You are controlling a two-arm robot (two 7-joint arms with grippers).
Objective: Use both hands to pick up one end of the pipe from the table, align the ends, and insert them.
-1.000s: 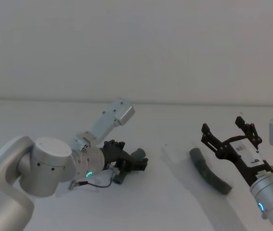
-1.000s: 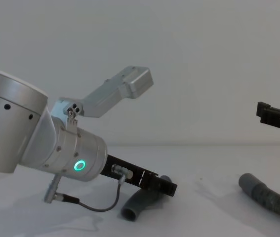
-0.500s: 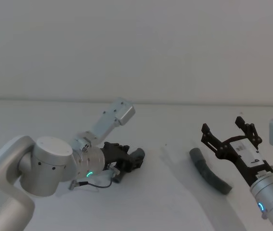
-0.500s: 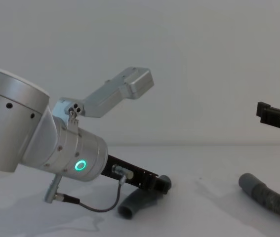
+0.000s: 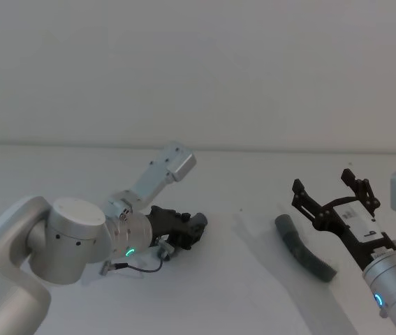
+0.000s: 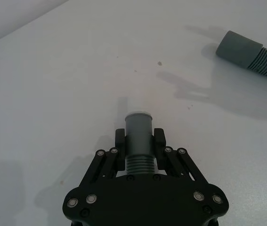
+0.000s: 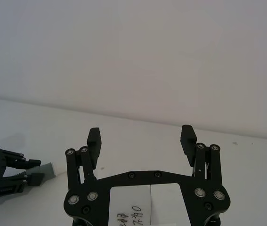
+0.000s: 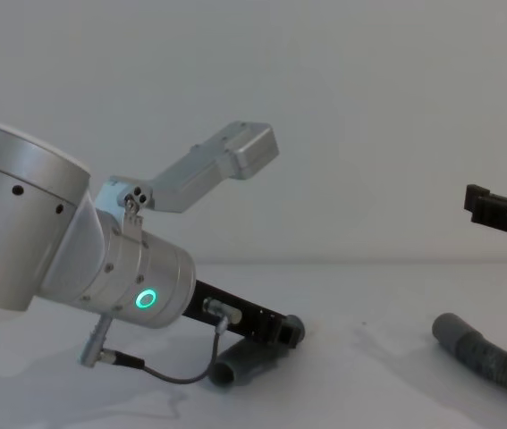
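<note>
Dark grey elbow tube: my left gripper, spread a second ago, now clamps it; ribbed hose, beside my wide-open right gripper, comes next.

Dark grey ribbed hose, white table

Left gripper apparently clasps elbow tube; ribbed hose lies apart

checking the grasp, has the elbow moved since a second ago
Yes: the elbow shifted left, away from the hose, as the left gripper closed on it.
</note>
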